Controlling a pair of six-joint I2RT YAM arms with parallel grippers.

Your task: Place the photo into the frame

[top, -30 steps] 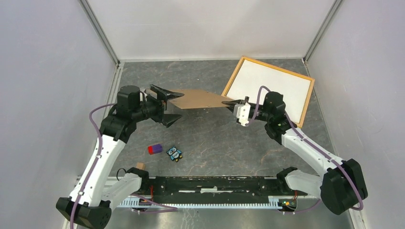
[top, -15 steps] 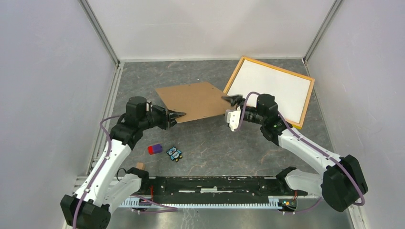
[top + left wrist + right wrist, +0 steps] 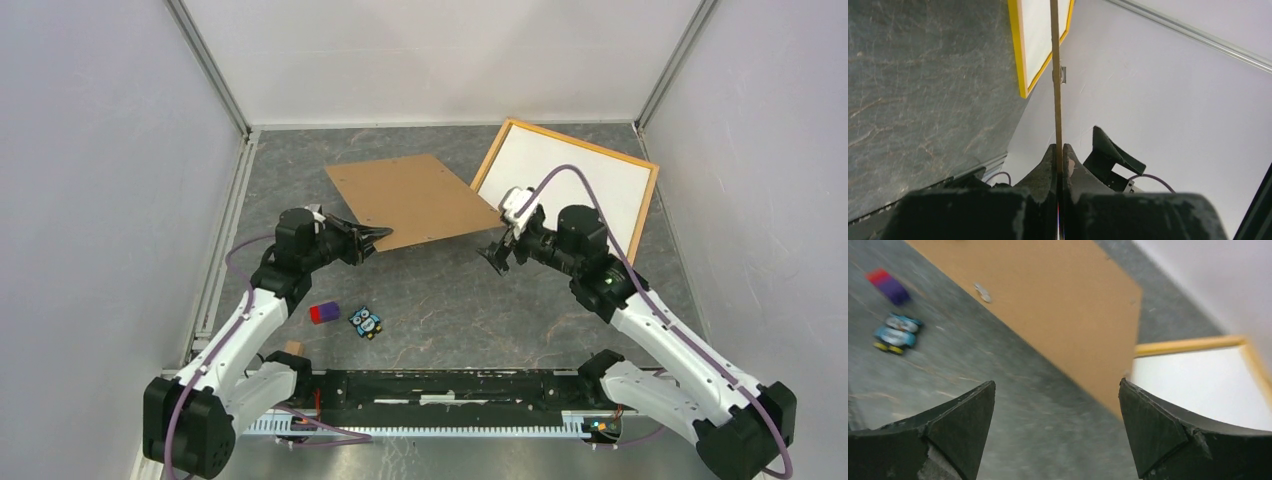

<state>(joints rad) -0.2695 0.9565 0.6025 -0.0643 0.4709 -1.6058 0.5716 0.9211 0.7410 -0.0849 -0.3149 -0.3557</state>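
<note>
The left pincer (image 3: 372, 237) clamps the brown panel (image 3: 410, 198) (near corner); right pincer (image 3: 497, 254) gapes wide, empty

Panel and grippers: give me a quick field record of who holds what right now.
panel: brown, near edge pinched by the left gripper; right corner overlaps the frame's near-left corner in the top view
left gripper: shut on panel
right gripper: open, off the panel, holding nothing
frame: far right of table, white sheet inside
photo: no printed side visible; cannot tell if the white sheet is it
loose items: block, owl toy, beside the left arm
</note>
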